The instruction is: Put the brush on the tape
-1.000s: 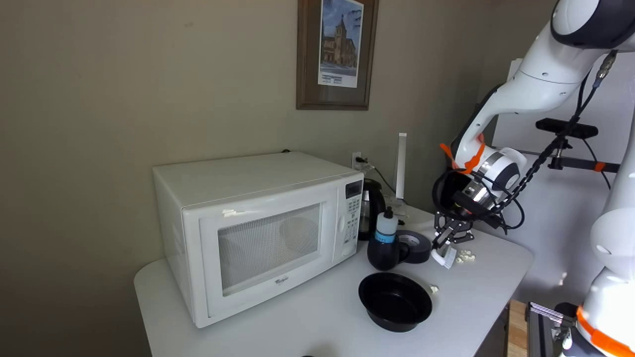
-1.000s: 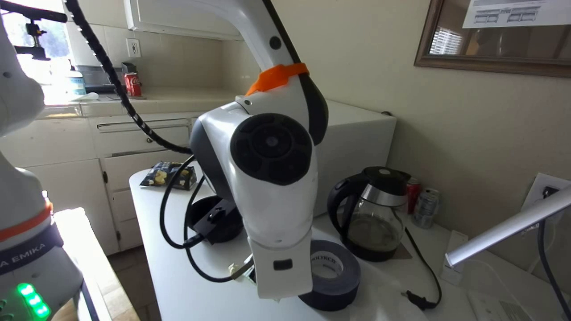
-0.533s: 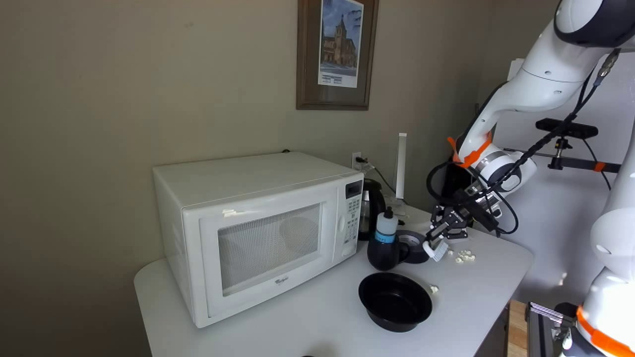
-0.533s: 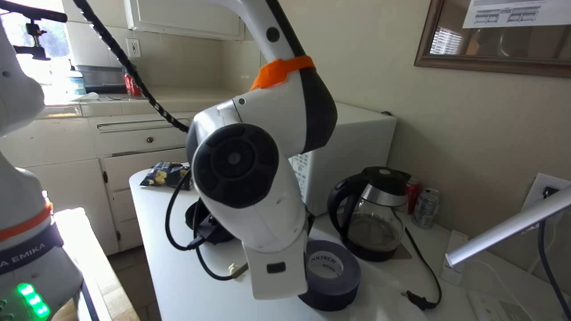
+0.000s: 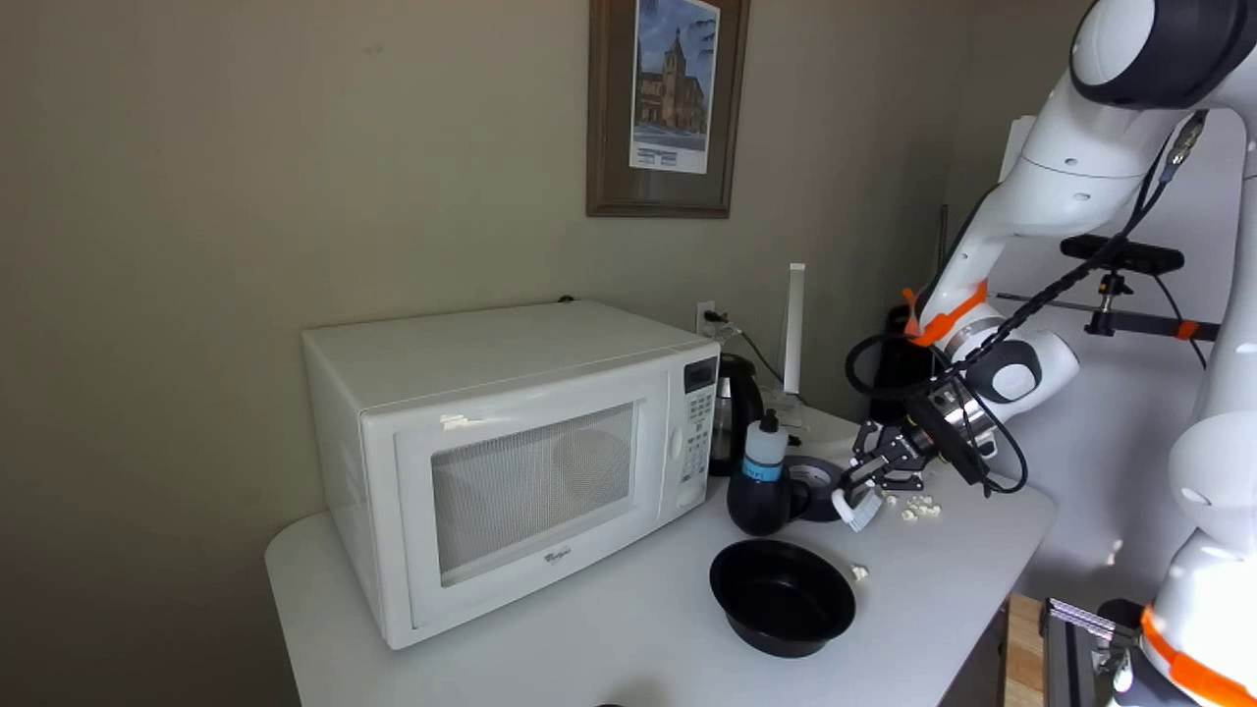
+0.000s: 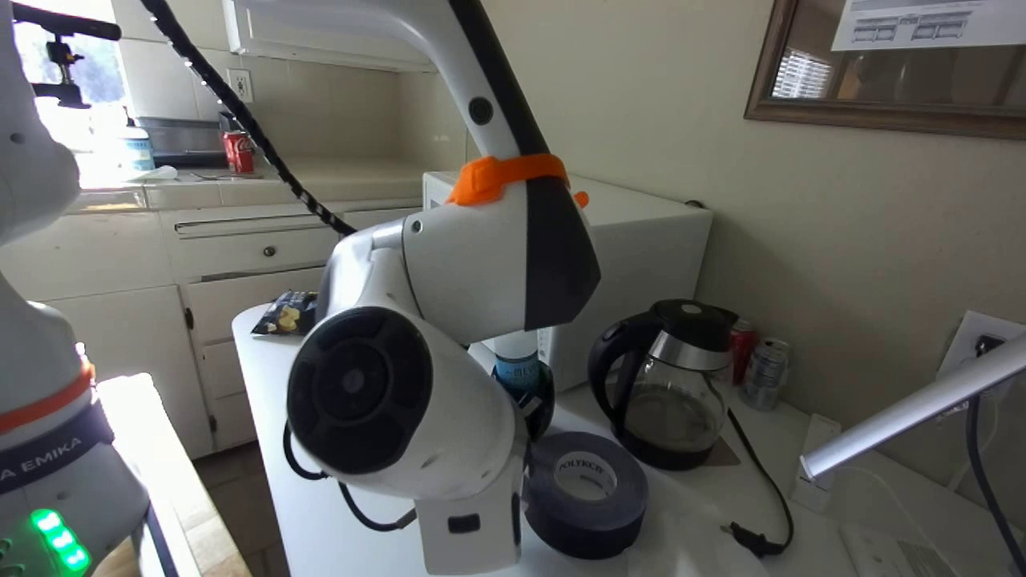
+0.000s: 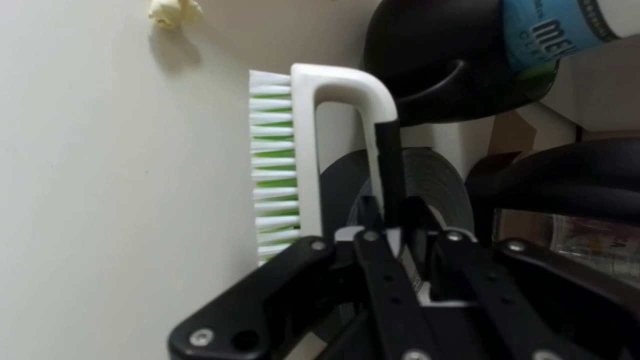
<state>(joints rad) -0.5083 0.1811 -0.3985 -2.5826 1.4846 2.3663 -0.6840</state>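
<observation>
The brush (image 7: 306,150) has a white frame, a black grip strip and white-green bristles. My gripper (image 7: 394,207) is shut on its handle. In the wrist view the handle lies across the tape (image 7: 440,175), a dark thick round roll. The bristles point away from it, over the white table. In an exterior view the brush (image 5: 858,511) hangs from my gripper (image 5: 854,481) at the right edge of the tape (image 5: 817,483). Whether they touch I cannot tell. The tape (image 6: 589,538) shows whole in an exterior view, where the arm hides the gripper and brush.
A black mug (image 5: 754,509) holding a bottle (image 5: 765,447) stands close beside the tape. A glass kettle (image 6: 677,401) stands behind it. A black bowl (image 5: 783,643), popcorn pieces (image 5: 921,507) and a microwave (image 5: 530,471) are on the table.
The gripper has swung the brush slightly to the left toward the tape in an exterior view. The wrist has tilted over. The tape has not moved.
</observation>
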